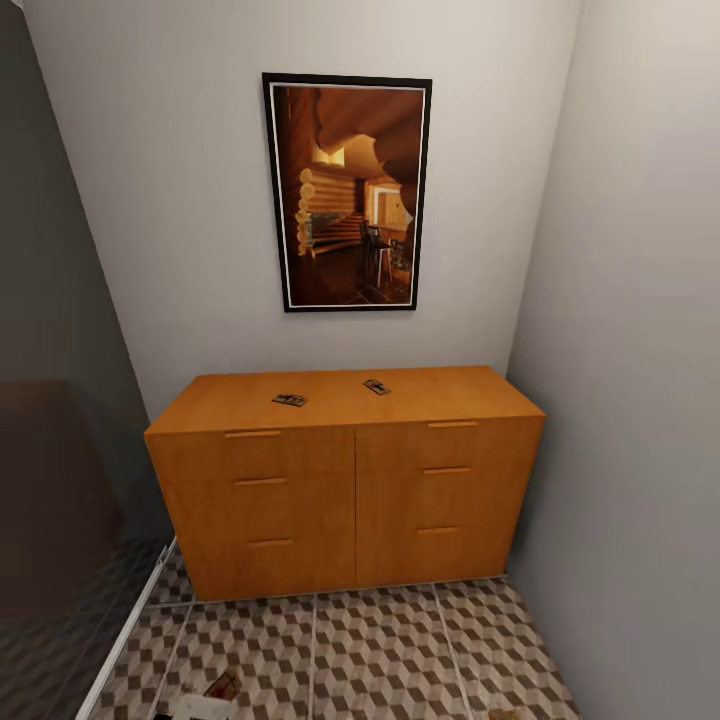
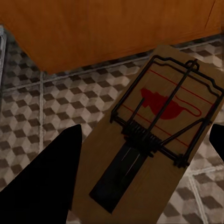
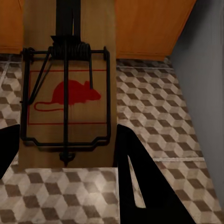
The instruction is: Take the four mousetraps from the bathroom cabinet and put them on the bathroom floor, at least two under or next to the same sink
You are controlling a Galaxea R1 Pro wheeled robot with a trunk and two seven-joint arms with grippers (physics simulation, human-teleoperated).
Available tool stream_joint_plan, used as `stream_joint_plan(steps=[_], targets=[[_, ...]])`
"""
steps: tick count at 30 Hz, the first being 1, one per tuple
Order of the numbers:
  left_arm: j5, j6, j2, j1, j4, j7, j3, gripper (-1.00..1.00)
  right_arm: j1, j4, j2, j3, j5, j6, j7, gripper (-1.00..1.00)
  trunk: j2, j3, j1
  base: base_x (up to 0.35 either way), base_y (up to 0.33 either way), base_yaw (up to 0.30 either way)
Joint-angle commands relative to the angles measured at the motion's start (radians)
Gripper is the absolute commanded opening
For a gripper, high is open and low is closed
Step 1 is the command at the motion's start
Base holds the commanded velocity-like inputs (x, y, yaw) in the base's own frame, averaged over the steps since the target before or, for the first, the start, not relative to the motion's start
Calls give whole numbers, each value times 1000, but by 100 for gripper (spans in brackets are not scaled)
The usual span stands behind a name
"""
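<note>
Two mousetraps lie on top of the orange-brown cabinet (image 1: 350, 480), one left of the middle (image 1: 290, 400) and one nearer the back (image 1: 376, 387). My left gripper (image 2: 144, 135) is shut on a third mousetrap (image 2: 163, 107), a wooden board with a red mouse print, held over the cube-pattern floor (image 2: 42, 102) just in front of the cabinet. This trap also peeks in at the head view's lower edge (image 1: 222, 686). My right gripper (image 3: 69, 133) is shut on a fourth mousetrap (image 3: 70, 98), its dark fingers (image 3: 140, 182) flanking the board above the floor tiles (image 3: 154, 112).
The cabinet fills a narrow alcove. A grey wall (image 1: 640, 400) runs close on the right, and a dark glass partition (image 1: 60, 480) with a white floor rail stands on the left. A framed picture (image 1: 347, 192) hangs above the cabinet. Tiled floor (image 1: 380, 650) stretches in front.
</note>
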Motion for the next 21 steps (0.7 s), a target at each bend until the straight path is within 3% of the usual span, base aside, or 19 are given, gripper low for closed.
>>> stream_joint_plan(steps=[1, 10, 15, 18, 21], targets=[[-2, -20, 3, 8, 4, 5, -7, -100, 0, -12, 0, -1, 5, -1, 0, -100, -1, -1, 0, 0, 0, 0], [-1, -111, 35, 71, 4, 6, -6, -100, 0, -33, -3, -1, 5, -5, 0, -100, -1, -1, 0, 0, 0, 0], [7, -138, 41, 89, 4, 7, -4, -100, 0, -50, -38, -1, 5, 1, 9, -100, -1, -1, 0, 0, 0, 0], [38, -152, 41, 92, 3, 8, -3, -100, -1, -65, -54, -1, 6, 22, 39, -100, -1, -1, 0, 0, 0, 0], [98, -160, 40, 94, 0, 8, -2, -100, -6, -91, -72, -2, 5, 92, 93, -100, -1, -1, 0, 0, 0, 0]])
